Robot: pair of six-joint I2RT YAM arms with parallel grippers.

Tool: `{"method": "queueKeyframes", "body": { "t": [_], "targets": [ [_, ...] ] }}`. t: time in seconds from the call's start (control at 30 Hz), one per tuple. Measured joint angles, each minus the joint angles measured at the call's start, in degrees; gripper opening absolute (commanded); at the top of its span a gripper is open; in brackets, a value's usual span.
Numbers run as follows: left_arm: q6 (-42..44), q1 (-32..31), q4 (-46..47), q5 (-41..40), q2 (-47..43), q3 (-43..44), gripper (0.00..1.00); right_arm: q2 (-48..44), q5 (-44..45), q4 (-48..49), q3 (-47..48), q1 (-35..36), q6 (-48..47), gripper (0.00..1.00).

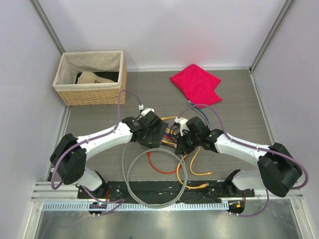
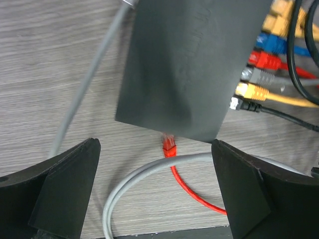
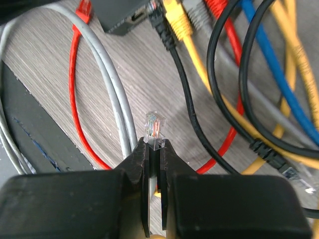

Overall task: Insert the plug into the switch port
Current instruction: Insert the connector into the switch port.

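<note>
Right jaws pinch the clear plug (image 3: 155,127) by its rear end, mid-frame, tip pointing up. Left jaws are spread wide below the switch (image 2: 184,64) at top centre, not touching it. The plug looks light, slick and brittle: hold it behind the clip.

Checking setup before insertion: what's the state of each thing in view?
Switch: flat on the table, several cables plugged in along one edge.
Plug: clamped in the right jaws, tip sticking out, not inserted.
Left jaws: open, empty, by the switch.
Right jaws: shut on the plug.
Red cable end: loose, unplugged, at the switch's edge.
Red cloth: crumpled, apart from the switch.
</note>
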Motion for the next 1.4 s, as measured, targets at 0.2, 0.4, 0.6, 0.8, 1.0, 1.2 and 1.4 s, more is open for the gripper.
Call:
{"method": "queueKeyframes", "body": {
  "t": [0.2,0.4,0.6,0.8,1.0,1.2,1.4],
  "targets": [
    [-0.7,-4.9,0.22,-1.51,2.95,-0.02,1.0,-0.15,-0.79,0.76,-2.49,0.55,0.81,0.01],
    [-2.34,-9.46,0.28,-4.04,7.37,-0.02,1.0,-0.15,-1.05,0.94,-2.82,1.03,0.96,0.01],
    [-3.5,-10.6,0.24,-9.33,11.02,1.29,0.94,-0.15,-1.14,1.16,-2.82,1.2,0.98,0.01],
    [-2.71,-9.86,0.31,-12.81,14.1,2.78,0.85,-0.11,-1.38,1.42,-2.82,1.38,0.79,0.01],
    [1.03,-5.9,2.1,-14.16,14.4,2.78,0.83,0.57,-1.66,2.64,-2.6,1.38,0.15,0.01],
    [4.52,-0.17,7.43,-13.09,14.14,1.95,0.88,3.34,-1.81,5.05,-1.46,1.4,-1.11,0.01],
    [5.68,1.49,10.71,-9.22,7.98,-1.36,0.92,4.81,-3.54,6.8,2.54,1.4,-3.15,0.01]
  ]
}}
